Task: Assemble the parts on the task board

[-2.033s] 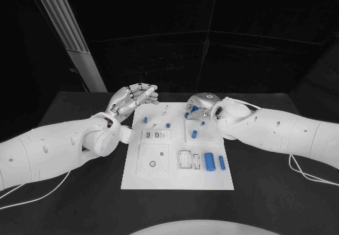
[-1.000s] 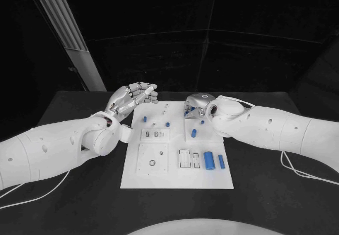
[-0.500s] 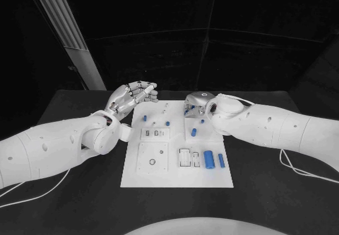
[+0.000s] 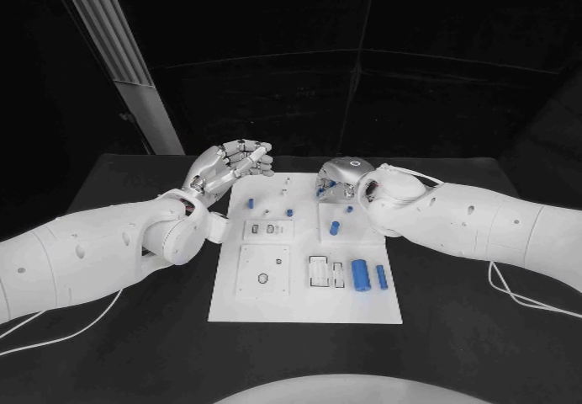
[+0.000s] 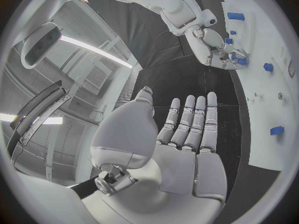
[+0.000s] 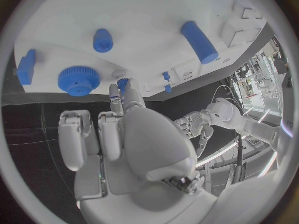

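The white task board lies mid-table with blue parts on it: small pegs standing in its far half and two cylinders lying near its right edge. My right hand hovers over the board's far right corner, and its fingertips pinch a small blue gear. Just beyond it a larger blue gear sits on the board. My left hand is raised off the board's far left corner, its palm bare and fingers straight and apart.
The black table surrounds the board on all sides. A pale slanted post stands behind the table at the left. White cables trail from my right arm onto the table.
My right hand has edged slightly to the left with the small gear. The left hand has hardly moved.
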Robot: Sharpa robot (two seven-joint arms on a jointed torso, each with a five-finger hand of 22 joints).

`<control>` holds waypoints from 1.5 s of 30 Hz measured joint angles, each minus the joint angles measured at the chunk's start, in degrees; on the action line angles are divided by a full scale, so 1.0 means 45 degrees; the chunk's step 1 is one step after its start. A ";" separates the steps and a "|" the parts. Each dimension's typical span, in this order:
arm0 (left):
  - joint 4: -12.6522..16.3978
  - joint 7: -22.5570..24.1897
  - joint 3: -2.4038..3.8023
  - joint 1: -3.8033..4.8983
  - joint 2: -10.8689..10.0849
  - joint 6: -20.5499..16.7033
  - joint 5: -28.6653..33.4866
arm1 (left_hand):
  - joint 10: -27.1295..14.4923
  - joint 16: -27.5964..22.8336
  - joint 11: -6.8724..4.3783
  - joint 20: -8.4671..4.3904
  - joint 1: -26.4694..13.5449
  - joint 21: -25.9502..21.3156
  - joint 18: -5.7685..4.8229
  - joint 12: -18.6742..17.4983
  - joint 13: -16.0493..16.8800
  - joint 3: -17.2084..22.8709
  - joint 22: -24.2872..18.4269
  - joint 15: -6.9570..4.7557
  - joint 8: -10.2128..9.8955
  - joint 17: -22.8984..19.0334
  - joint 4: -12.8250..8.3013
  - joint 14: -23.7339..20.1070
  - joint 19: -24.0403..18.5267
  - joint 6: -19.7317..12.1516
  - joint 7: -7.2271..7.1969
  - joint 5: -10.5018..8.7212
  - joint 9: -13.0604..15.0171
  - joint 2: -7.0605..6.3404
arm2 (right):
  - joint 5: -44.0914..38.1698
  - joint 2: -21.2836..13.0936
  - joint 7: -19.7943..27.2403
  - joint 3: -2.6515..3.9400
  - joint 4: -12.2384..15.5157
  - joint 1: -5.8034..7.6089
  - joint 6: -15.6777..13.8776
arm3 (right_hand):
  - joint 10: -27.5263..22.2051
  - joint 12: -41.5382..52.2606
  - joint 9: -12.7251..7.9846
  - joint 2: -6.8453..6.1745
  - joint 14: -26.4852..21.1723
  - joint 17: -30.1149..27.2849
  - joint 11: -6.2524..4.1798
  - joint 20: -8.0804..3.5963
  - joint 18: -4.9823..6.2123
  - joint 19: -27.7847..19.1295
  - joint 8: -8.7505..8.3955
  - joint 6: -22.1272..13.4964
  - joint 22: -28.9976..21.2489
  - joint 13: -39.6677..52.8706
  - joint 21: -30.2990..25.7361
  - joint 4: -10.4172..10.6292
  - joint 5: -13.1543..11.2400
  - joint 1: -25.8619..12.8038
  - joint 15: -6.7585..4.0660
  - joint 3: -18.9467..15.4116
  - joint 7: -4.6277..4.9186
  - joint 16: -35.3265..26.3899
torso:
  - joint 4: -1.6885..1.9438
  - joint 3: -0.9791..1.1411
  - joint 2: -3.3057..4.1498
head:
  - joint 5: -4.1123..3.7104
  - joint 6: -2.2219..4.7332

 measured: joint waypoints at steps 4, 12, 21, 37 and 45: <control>-0.0049 0.0000 0.0000 0.0000 0.0025 0.0008 -0.0001 | -0.0019 0.0000 0.0019 0.0000 0.0000 0.0000 0.0000 0.0000 0.0000 0.0000 -0.0005 0.0000 -0.0018 0.0001 0.0000 0.0000 0.0000 0.0000 0.0000 0.0000 0.0000 0.0000 | 0.0002 -0.0129 0.0267 0.0273 0.0222 -0.0018 -0.0713 | 0.0017 -0.0138 0.0000 -0.0050 0.0000 -0.0001 0.0018 0.0000 0.0000 0.0000 -0.0068 0.0003 0.0000 0.0001 0.0000 0.0020 0.0000 0.0073 0.0000 -0.0020 0.0001 0.0000 | 0.0000 -0.0001 -0.0001 | 0.0034 0.0038; -0.0126 0.0001 0.0000 0.0000 0.0102 0.0012 -0.0002 | -0.0019 0.0000 0.0019 0.0000 0.0063 0.0000 0.0002 0.0000 0.0001 0.0001 -0.0018 0.0001 -0.0017 -0.0014 0.0000 0.0001 0.0000 0.0000 0.0000 0.0000 0.0011 0.0063 | 0.0002 0.0056 0.0842 0.0617 0.0157 0.0022 -0.1869 | 0.0108 -0.0322 -0.0007 -0.0039 0.0001 0.0000 0.0017 0.0000 -0.0001 0.0000 -0.0175 0.0074 -0.0001 0.0001 0.0000 0.0090 -0.0001 0.0195 0.0001 -0.0020 0.0055 0.0000 | 0.0001 -0.0006 0.0000 | 0.0118 0.0188; -0.0221 0.0001 0.0000 -0.0002 0.0159 -0.0029 -0.0004 | -0.0065 0.0000 0.0066 0.0000 0.0063 0.0000 0.0004 0.0000 0.0002 0.0001 -0.0033 0.0046 -0.0068 -0.0013 0.0000 -0.0044 0.0000 0.0000 0.0000 0.0045 0.0010 0.0063 | 0.0002 0.0671 0.1366 0.0686 -0.0560 0.0016 -0.2279 | 0.0153 -0.0485 -0.0037 -0.0104 0.0001 -0.0001 0.0062 0.0001 0.0000 0.0000 -0.0259 0.0086 -0.0001 0.0001 0.0000 0.0118 -0.0002 0.0261 0.0001 -0.0048 0.0045 0.0000 | 0.0050 -0.0012 0.0027 | 0.0305 0.0483; -0.0263 0.0001 0.0000 0.0011 0.0152 -0.0285 -0.0004 | -0.0112 0.0000 0.0018 0.0000 0.0115 -0.0053 0.0008 0.0000 0.0003 0.0001 -0.0060 0.0000 -0.0117 -0.0011 0.0000 -0.0090 0.0000 0.0000 0.0000 0.0098 0.0008 0.0115 | -0.0312 0.1992 0.2055 0.0704 -0.2313 0.0016 -0.1817 | 0.0152 -0.0641 -0.0053 -0.0090 0.0000 0.0007 0.0062 0.0001 0.0000 0.0000 -0.0336 0.0084 -0.0001 0.0001 0.0000 0.0154 -0.0003 0.0385 0.0001 -0.0012 0.0045 0.0049 | 0.0188 -0.0021 0.0150 | 0.0427 0.0698; -0.0252 0.0001 0.0000 0.0025 0.0116 -0.0350 -0.0004 | -0.0111 0.0000 0.0018 0.0000 0.0115 -0.0052 0.0009 0.0000 0.0004 0.0001 -0.0060 0.0000 -0.0117 -0.0010 0.0000 -0.0090 0.0000 0.0000 0.0000 0.0097 0.0019 0.0114 | -0.0661 0.2240 0.2089 0.0704 -0.2762 0.0009 -0.1310 | 0.0152 -0.0687 -0.0049 -0.0137 0.0000 0.0006 0.0062 0.0001 0.0000 -0.0001 -0.0342 0.0081 -0.0001 0.0001 0.0000 0.0154 -0.0004 0.0430 0.0002 -0.0013 0.0043 0.0049 | 0.0211 -0.0024 0.0178 | 0.0413 0.0674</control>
